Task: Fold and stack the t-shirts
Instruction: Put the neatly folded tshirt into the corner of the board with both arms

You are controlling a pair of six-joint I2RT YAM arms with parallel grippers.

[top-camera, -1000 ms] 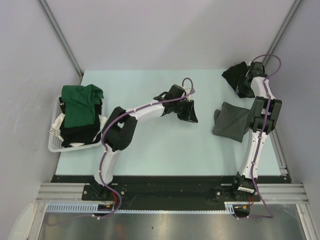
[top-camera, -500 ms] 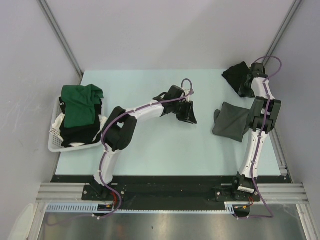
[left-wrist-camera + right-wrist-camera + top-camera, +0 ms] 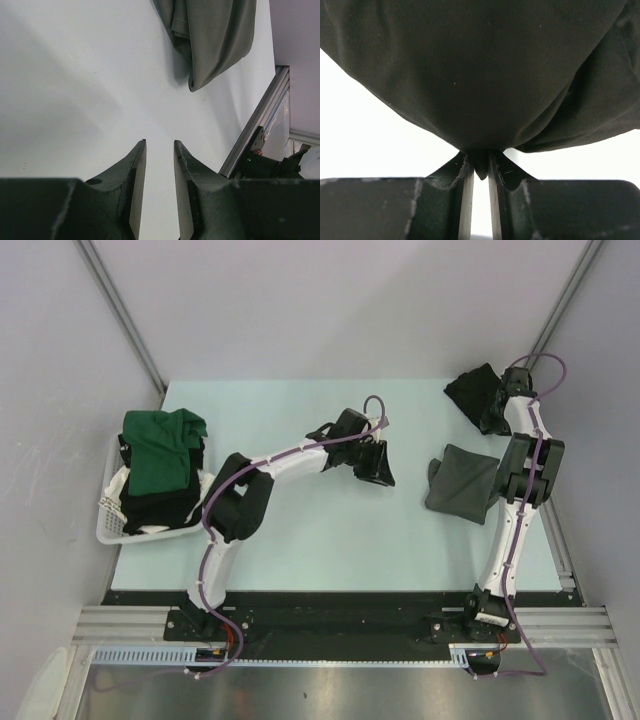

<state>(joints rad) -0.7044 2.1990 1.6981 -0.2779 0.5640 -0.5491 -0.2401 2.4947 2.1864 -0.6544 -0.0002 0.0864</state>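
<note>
My right fingers (image 3: 465,200) clamp the crumpled black cloth t-shirt (image 3: 485,65); my left fingers (image 3: 135,200) gape empty near the folded charcoal-grey t-shirt (image 3: 215,35).

Shows plain dark green on the top shirt (image 3: 160,450) in the white slatted basket (image 3: 108,528), plain charcoal grey on the folded shirt (image 3: 462,485). Shows plain black on the far shirt (image 3: 472,392), pale mint on the table (image 3: 300,540).

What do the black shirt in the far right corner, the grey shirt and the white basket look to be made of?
The black t-shirt: soft matte cloth, probably cotton knit; it sags in smooth folds. The grey t-shirt: similar matte fabric, with a stitched hem visible. The basket: white and slatted, likely rigid plastic.
</note>
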